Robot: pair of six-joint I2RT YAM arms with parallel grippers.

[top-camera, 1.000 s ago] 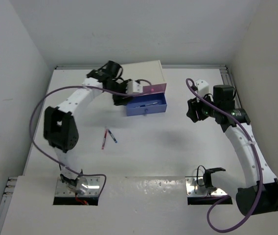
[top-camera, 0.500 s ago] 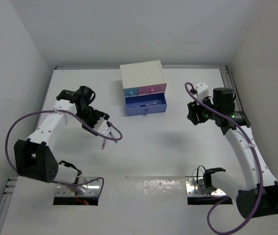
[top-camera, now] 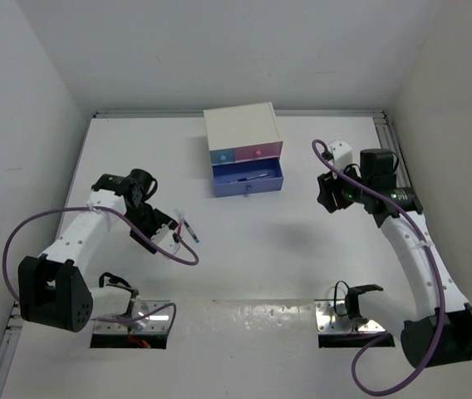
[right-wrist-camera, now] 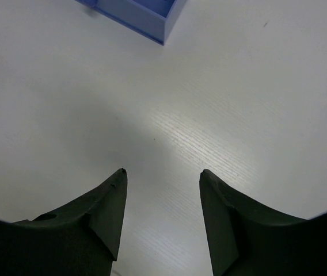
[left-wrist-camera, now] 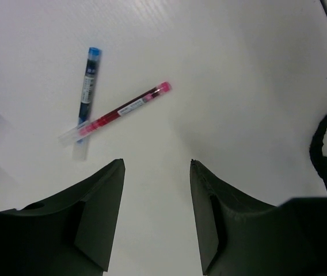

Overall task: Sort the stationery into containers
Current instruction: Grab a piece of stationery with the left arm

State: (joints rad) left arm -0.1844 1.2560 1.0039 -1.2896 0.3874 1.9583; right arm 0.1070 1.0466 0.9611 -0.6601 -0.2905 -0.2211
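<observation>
I'd say nearly done: the periwinkle drawer (top-camera: 248, 189) stands open with pens (top-camera: 247, 177) inside, and 2 are left, red pen (left-wrist-camera: 117, 111) lying across blue pen (left-wrist-camera: 87, 95) below the spread, empty left gripper (left-wrist-camera: 156, 172); right gripper (right-wrist-camera: 162, 178) spread too.

- White table (top-camera: 269, 249): matte top with a faint, streaky grain, which shows best in the wrist views.
- Plain white walls (top-camera: 219, 50): they close the table in at the left, back and right.
- Metal rail (top-camera: 383, 125): runs along the table's right edge from the far corner.
- Left metal plate (top-camera: 154, 314) and right metal plate (top-camera: 326, 320): both shiny, set at the near edge.
- Glossy white strip (top-camera: 244, 320): lies between the plates, possibly a separate board.
</observation>
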